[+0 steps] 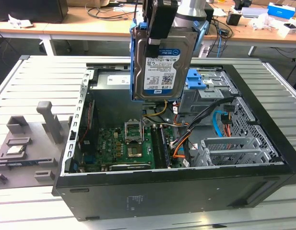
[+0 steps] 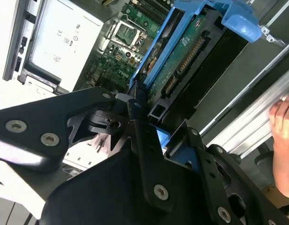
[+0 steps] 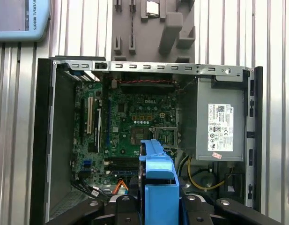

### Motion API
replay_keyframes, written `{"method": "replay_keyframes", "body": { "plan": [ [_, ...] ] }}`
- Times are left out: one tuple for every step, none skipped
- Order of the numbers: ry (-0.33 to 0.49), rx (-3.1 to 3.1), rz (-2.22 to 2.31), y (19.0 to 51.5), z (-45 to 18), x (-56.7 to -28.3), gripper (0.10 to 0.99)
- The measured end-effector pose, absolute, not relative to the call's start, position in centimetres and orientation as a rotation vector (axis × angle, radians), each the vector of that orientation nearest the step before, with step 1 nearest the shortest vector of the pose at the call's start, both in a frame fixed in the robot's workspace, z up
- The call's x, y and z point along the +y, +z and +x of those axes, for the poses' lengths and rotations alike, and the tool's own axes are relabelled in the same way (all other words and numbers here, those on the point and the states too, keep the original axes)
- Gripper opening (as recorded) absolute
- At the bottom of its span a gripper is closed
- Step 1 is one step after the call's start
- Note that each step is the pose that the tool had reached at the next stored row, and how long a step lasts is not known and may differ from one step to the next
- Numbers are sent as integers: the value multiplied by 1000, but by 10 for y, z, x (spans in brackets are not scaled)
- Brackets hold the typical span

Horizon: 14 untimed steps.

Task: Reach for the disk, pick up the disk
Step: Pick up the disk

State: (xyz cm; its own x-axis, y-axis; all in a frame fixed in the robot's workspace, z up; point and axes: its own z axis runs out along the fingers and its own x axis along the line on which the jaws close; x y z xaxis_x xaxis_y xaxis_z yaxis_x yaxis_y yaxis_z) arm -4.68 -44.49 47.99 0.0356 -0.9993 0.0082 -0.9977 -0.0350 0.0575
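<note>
The disk hangs upright above the open computer case. It is a silver metal drive with a white-and-blue label and blue side rails. My gripper is shut on the disk's upper end, its black fingers clamping the blue rail. The second wrist view shows the disk edge-on, with its green circuit side and connector facing the camera, held by my gripper. In the first wrist view the blue rail stands out between the black finger links over the motherboard.
Inside the case are a power supply, a blue latch piece, metal drive cages and loose cables. A grey fixture with a small chip lies at the exterior view's left. A person's hand rests by the table rail.
</note>
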Motion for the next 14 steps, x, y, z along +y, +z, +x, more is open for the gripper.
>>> {"method": "replay_keyframes", "body": {
  "plan": [
    [-53, -2149, 2226, 480, -47, -446, 365],
    [-53, -2149, 2226, 480, -47, -447, 365],
    [-53, -2149, 2226, 480, -47, -447, 365],
    [-53, -2149, 2226, 480, -47, -448, 365],
    [-53, -2149, 2226, 480, -47, -449, 365],
    [-53, -2149, 2226, 480, -47, -450, 365],
    [-53, -2149, 2226, 480, -47, -451, 365],
    [-53, -2149, 2226, 480, -47, -451, 365],
    [-53, -2149, 2226, 480, -47, -453, 365],
    [-53, -2149, 2226, 480, -47, -453, 365],
    [-53, -2149, 2226, 480, -47, -454, 365],
    [-53, -2149, 2226, 480, -47, -455, 365],
    [-53, -2149, 2226, 480, -47, -456, 365],
    [-53, -2149, 2226, 480, -47, -457, 365]
  ]
}}
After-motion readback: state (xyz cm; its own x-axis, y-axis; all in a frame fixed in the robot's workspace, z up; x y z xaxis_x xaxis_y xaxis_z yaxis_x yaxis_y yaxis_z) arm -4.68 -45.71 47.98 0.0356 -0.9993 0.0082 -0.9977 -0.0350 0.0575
